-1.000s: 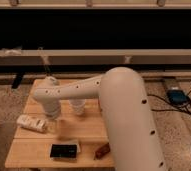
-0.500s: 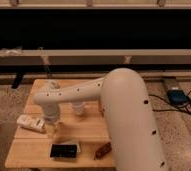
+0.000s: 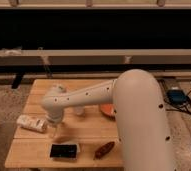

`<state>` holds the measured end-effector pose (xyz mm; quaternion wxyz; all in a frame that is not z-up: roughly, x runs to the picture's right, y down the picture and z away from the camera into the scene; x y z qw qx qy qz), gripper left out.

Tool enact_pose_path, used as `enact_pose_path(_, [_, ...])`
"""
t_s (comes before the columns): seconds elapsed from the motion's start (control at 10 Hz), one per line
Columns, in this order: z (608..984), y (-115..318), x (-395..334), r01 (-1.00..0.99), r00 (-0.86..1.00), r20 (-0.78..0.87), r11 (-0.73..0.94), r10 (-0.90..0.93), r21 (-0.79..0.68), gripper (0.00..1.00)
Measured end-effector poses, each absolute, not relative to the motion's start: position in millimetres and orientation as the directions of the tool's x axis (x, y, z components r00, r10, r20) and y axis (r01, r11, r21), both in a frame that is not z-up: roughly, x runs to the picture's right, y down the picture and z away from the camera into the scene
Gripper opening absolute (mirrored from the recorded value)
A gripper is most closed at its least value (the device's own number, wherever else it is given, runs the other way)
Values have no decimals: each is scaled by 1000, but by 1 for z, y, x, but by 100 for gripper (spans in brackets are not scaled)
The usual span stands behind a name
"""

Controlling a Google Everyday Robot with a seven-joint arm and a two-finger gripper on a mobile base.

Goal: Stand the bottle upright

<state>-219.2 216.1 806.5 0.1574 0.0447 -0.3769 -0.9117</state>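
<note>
The cream-white bottle [image 3: 31, 123] lies on its side near the left edge of the wooden table [image 3: 89, 132], its length running left to right. My gripper [image 3: 53, 129] hangs down from the white arm's wrist [image 3: 54, 102], just right of the bottle's right end and close above the tabletop. It is beside the bottle, and I cannot tell whether it touches it. The big white arm [image 3: 139, 115] covers the right part of the table.
A black slab [image 3: 64, 150] lies at the table's front, with a reddish-brown elongated object [image 3: 105, 149] to its right. A short clear glass cup [image 3: 79, 111] stands mid-table behind the gripper. An orange-red item [image 3: 107, 110] peeks out by the arm. Cables and a blue device [image 3: 177, 95] lie on the floor at right.
The wrist and gripper have barely moved, still beside the bottle's right end. The bottle and the other objects have not moved.
</note>
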Motion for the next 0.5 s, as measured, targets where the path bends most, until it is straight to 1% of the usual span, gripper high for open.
enact_pose_path(0.5, [814, 211, -223, 250, -926, -34, -675, -377, 694, 70])
